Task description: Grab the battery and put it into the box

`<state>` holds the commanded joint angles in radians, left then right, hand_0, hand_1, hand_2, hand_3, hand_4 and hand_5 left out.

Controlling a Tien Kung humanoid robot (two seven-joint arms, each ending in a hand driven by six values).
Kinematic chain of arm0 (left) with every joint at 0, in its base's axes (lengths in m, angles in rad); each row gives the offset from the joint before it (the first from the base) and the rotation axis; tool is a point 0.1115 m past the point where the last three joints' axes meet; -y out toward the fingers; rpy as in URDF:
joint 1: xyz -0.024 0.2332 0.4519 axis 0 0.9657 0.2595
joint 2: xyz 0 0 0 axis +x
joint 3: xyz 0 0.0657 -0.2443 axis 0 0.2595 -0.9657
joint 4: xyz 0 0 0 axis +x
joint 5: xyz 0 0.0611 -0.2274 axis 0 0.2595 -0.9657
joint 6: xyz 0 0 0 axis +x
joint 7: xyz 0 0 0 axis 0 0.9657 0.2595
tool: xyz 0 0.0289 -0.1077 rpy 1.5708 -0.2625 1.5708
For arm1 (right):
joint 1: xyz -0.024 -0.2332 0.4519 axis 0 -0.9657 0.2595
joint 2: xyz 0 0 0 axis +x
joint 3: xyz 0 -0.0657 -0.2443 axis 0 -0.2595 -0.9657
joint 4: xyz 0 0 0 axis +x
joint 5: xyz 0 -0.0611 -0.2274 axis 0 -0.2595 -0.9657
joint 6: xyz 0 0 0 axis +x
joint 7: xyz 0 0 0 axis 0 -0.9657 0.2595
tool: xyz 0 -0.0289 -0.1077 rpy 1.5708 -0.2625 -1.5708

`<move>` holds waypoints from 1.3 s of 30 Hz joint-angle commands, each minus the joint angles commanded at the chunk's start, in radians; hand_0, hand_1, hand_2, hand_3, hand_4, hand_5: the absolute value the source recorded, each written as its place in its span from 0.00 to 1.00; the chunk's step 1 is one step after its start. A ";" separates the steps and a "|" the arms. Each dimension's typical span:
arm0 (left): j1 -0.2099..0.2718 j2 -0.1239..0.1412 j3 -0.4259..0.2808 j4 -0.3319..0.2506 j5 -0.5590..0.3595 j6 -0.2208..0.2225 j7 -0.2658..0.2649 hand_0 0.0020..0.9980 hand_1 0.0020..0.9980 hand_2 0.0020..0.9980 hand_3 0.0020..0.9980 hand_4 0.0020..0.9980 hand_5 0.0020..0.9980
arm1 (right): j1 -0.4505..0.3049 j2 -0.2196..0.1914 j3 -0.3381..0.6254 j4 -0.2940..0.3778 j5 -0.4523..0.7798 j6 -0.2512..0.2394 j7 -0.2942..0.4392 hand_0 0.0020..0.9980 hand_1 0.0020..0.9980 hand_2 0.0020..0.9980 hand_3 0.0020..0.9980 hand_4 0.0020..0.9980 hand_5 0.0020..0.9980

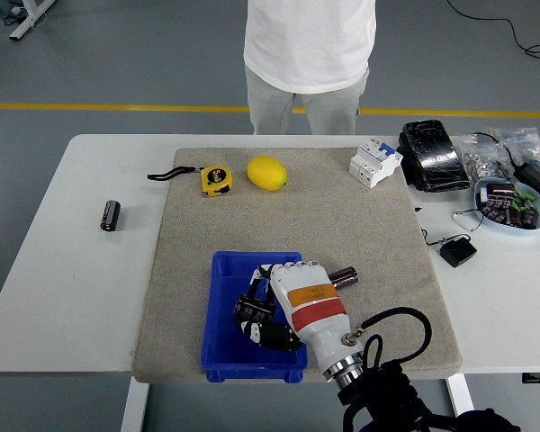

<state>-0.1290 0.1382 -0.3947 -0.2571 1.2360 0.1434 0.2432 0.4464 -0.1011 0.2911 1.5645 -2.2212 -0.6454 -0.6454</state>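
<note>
The black cylindrical battery (343, 276) lies on the grey felt mat (342, 216), just right of the blue plastic box (223, 306) and right beside the back of my right robot hand (268, 310). That white-shelled robot hand with black fingers (252, 315) hangs over the box's right half, its fingers curled downward into the bin; I cannot tell from here whether they pinch anything. The battery on the mat sits outside the box, behind the knuckles. I see no left robot hand.

Further up the mat, a yellow lemon (266, 173) rests next to a yellow tape measure with a black strap (216, 179), and a white circuit breaker (375, 162) stands near the mat's far right corner. On the bare white counter (63, 270) to the left lies a second small black cylinder (111, 215). To the right sit a black pouch (432, 155), a small black adapter with a cord (457, 251) and a pale blue bowl of parts (508, 202). A person in a white shirt (310, 45) stands at the far side, hands out of view.
</note>
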 joint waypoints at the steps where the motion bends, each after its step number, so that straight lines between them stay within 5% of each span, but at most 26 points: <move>1: 0.000 0.000 -0.001 0.000 -0.001 0.001 0.000 0.69 0.66 0.71 0.62 0.64 0.65 | 0.004 0.002 -0.001 -0.001 0.007 0.000 0.000 0.03 0.16 0.30 0.43 0.78 0.22; 3: -0.001 0.001 -0.001 0.000 -0.001 0.001 0.001 0.69 0.66 0.71 0.62 0.64 0.65 | 0.012 0.006 -0.001 0.000 0.014 0.000 0.000 0.05 0.18 0.33 0.44 0.83 0.32; 7: -0.001 0.002 -0.003 0.000 0.005 -0.001 0.002 0.69 0.66 0.71 0.62 0.64 0.65 | 0.028 0.015 -0.001 -0.001 0.026 0.000 0.000 0.05 0.18 0.33 0.44 0.83 0.32; 8: -0.001 0.003 -0.004 0.000 0.007 -0.001 0.003 0.69 0.66 0.71 0.62 0.64 0.65 | 0.032 0.018 0.001 -0.003 0.032 0.000 0.000 0.15 0.27 0.51 0.53 0.98 0.39; 28: 0.007 0.004 -0.022 -0.001 0.035 -0.008 0.007 0.69 0.66 0.71 0.62 0.64 0.65 | 0.060 0.035 -0.002 -0.010 0.051 0.000 0.000 0.19 0.32 0.60 0.59 1.00 0.41; 33: 0.008 0.005 -0.022 -0.001 0.035 -0.009 0.007 0.69 0.66 0.71 0.62 0.64 0.65 | 0.094 0.012 0.053 -0.012 0.038 0.000 0.000 0.24 0.38 0.61 0.60 1.00 0.41; 38: 0.003 0.005 -0.011 0.000 0.017 -0.007 0.004 0.69 0.66 0.71 0.62 0.64 0.65 | 0.128 -0.066 0.116 -0.049 0.059 0.000 0.036 0.24 0.38 0.61 0.60 1.00 0.41; 39: 0.001 0.005 -0.009 0.000 0.013 -0.007 0.003 0.69 0.66 0.71 0.62 0.64 0.65 | 0.135 -0.095 0.123 -0.056 0.064 0.000 0.068 0.36 0.54 0.68 0.65 1.00 0.41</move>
<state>-0.1276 0.1436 -0.4040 -0.2571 1.2491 0.1369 0.2466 0.5817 -0.1963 0.4145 1.5089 -2.1573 -0.6454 -0.5779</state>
